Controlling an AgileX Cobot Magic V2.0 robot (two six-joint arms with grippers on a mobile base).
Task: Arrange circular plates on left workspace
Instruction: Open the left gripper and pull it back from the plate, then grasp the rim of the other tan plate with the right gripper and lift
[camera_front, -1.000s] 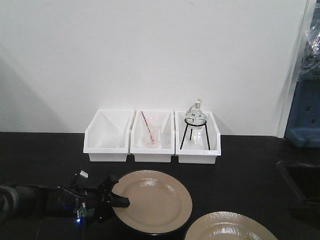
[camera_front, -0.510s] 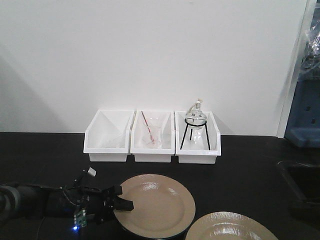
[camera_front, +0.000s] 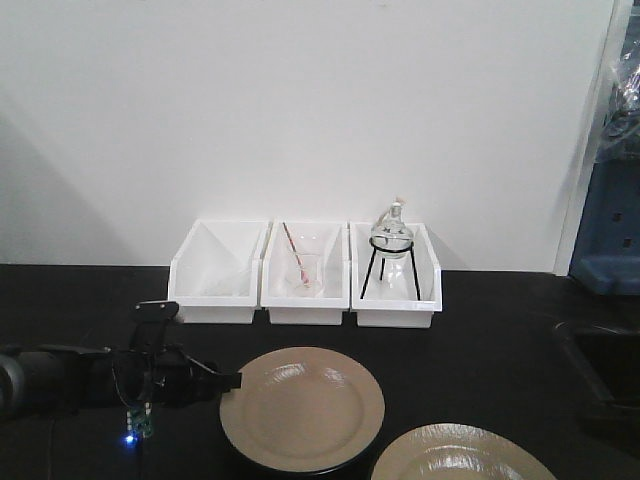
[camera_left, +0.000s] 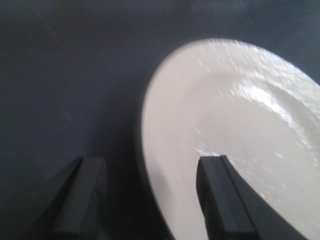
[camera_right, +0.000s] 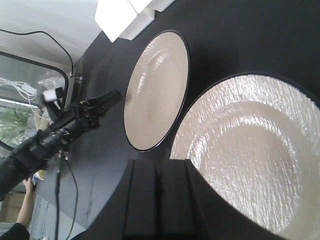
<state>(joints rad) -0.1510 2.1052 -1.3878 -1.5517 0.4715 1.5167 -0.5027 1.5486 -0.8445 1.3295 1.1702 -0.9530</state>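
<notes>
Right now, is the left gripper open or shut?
Open: the left gripper fingers stand well apart, straddling the plate rim, nothing clamped.

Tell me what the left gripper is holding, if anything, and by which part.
Nothing. The left gripper is open, its jaws wide apart on either side of the plate rim, not pinching it.

A plain white wall (camera_front: 300, 100) stands well beyond the left gripper (camera_front: 228, 381), behind the matte black counter (camera_front: 500, 320). Far to the gripper's right are a blue cabinet (camera_front: 610, 235) and a sunken dark basin (camera_front: 600, 365). The light is soft and even, and the wall is dimmer on the left.
</notes>
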